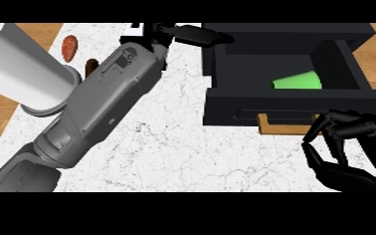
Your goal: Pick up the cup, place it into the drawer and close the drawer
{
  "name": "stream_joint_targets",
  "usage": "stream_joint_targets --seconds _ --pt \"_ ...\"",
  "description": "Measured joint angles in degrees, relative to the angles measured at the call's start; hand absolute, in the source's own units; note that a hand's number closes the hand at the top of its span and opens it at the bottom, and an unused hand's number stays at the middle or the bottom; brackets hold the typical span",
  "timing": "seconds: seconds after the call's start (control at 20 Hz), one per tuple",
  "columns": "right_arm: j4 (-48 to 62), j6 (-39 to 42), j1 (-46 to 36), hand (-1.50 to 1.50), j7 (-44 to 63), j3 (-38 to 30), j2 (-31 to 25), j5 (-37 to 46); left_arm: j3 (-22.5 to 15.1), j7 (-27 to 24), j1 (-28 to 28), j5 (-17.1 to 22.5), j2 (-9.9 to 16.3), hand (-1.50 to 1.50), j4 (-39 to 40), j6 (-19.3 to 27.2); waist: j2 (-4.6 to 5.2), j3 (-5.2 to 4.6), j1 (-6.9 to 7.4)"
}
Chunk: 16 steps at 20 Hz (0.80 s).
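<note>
The green cup [298, 81] lies on its side inside the open black drawer [279, 103] at the upper right. My left forearm crosses the counter from the lower left, and my left hand [189, 34] is at the top, its fingers stretched out against the drawer's back left corner. My right hand [339, 147] hovers at the lower right, just in front of the drawer's front panel. Its fingers are loosely bent and hold nothing.
A tall white-grey cylinder [31, 74] stands at the left on a grey round base [43, 110]. Two reddish-brown items [70, 47] [91, 65] lie behind it, partly hidden by my left forearm. White marble counter [183, 149] spreads in front of the drawer.
</note>
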Motion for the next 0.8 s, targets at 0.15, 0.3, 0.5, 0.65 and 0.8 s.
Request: stream_joint_targets --seconds 0.15,0.3,0.5,0.65,0.8 --pt "1.24 -2.34 -1.09 1.5 0.41 2.31 1.3 5.07 0.43 1.63 4.72 -0.23 3.06 -1.5 -6.7 0.35 -0.1 0.0 0.56" --pt "5.05 -4.56 -2.63 1.5 -1.73 4.79 1.92 11.2 1.78 2.62 8.56 0.12 6.44 -1.5 -10.94 -1.15 0.01 0.01 0.79" --pt "10.59 -7.32 -5.52 1.5 -3.87 8.92 1.69 20.08 2.93 3.5 14.33 0.67 9.96 -1.5 -17.31 -2.6 0.05 0.01 1.36" --pt "15.11 -8.83 -7.29 1.5 -5.41 12.02 0.36 26.93 3.53 3.91 17.93 0.83 11.82 -1.5 -20.99 -3.21 0.11 0.02 1.56" --pt "21.26 -11.54 -9.58 1.5 -6.93 14.89 0.04 33.47 4.31 4.29 22.2 1.17 14.16 -1.5 -25.04 -3.99 0.15 0.02 1.94"
